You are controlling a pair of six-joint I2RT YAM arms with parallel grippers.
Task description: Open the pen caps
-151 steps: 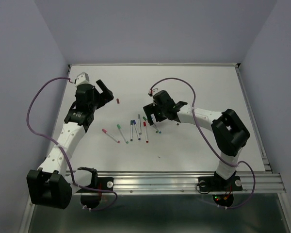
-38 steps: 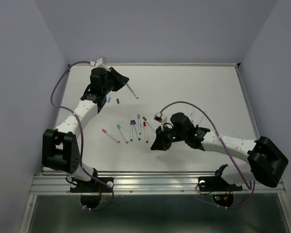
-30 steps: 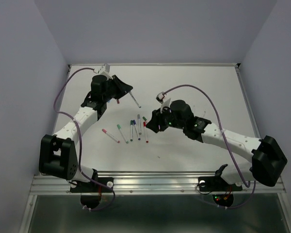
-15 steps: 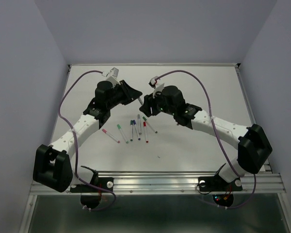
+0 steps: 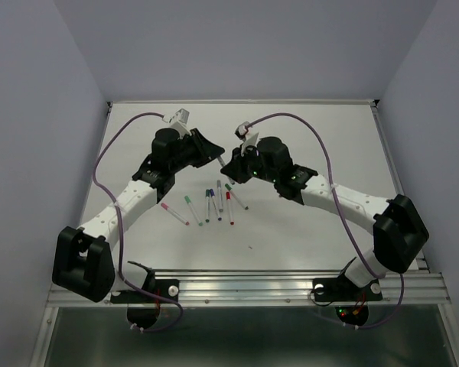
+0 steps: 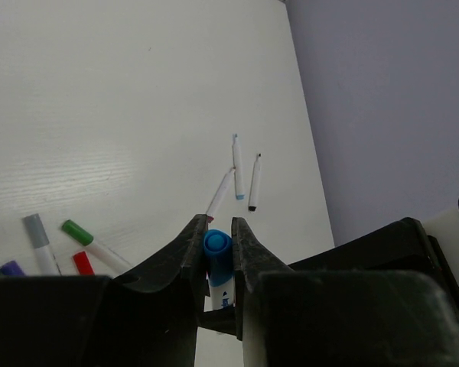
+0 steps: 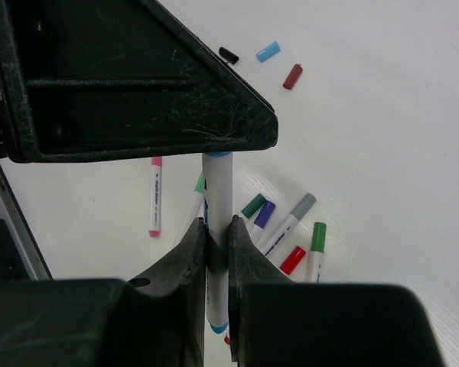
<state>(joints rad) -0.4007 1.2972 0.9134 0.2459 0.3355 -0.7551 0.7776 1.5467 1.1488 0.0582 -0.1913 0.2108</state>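
Observation:
A white-barrelled pen (image 7: 217, 183) is held in the air between both grippers. My left gripper (image 6: 216, 225) is shut on its blue pen cap (image 6: 216, 245). My right gripper (image 7: 217, 229) is shut on the white barrel. In the top view the left gripper (image 5: 214, 155) and the right gripper (image 5: 231, 164) meet nose to nose above the table's middle. Several capped pens (image 5: 208, 203) lie in a row below them: pink (image 7: 154, 197), green (image 7: 315, 248), purple (image 7: 264, 214), grey (image 7: 291, 222) and red (image 7: 293, 260). Three loose caps lie apart: black (image 7: 229, 54), light blue (image 7: 268, 51) and dark red (image 7: 292, 76).
Three uncapped white pens (image 6: 237, 164) lie together on the white table (image 5: 329, 130), toward the right wall. The table has a metal rail (image 5: 291, 284) along its near edge, and lilac walls stand round the other sides.
My right arm swung up from the row of pens to the left gripper and shut on the barrel of the pen. The left gripper moved right, holding the pen.

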